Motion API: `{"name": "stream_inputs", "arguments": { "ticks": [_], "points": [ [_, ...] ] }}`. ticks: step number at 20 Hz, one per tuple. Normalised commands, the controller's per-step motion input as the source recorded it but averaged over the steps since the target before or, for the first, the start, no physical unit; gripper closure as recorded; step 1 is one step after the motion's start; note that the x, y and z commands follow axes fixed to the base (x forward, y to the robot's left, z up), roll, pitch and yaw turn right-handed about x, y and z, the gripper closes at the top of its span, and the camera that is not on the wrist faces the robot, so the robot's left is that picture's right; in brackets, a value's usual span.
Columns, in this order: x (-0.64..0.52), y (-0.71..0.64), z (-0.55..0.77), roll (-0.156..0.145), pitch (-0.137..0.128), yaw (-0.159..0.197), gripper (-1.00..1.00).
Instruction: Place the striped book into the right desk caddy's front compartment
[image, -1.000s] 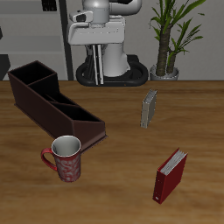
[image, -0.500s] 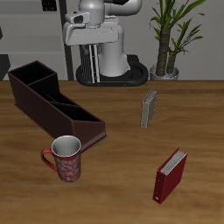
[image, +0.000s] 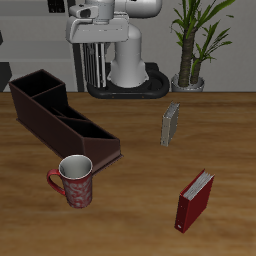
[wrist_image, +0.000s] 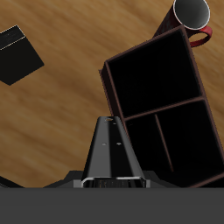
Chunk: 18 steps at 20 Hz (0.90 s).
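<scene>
Wooden table (image: 140, 200), hand (image: 93, 68) raised above, holding the striped book

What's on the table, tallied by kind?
Books: 2 (grey book, red book)
Caddies: 1 (right desk caddy)
Mugs: 1 (mug)
Total: 4

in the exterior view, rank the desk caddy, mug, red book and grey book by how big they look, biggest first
1. right desk caddy, by far the largest
2. mug and red book look about alike; both stand nearer the camera, so I would not rank them
3. grey book, smallest as seen, though it stands farther back
</scene>
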Motion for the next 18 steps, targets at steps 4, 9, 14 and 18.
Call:
{"name": "stream_inputs", "arguments": {
  "ticks": [4,9,14,18],
  "points": [
    [-0.12,-0.21,0.09,-0.050,-0.004,0.071,1.00],
    [-0.08,-0.20,0.08,-0.033,-0.014,0.030,1.00],
    [0.00,-0.23,0.01,-0.039,-0.005,0.022,1.00],
    [0.04,-0.15,-0.10,-0.018,0.022,0.018,1.00]
  ]
}}
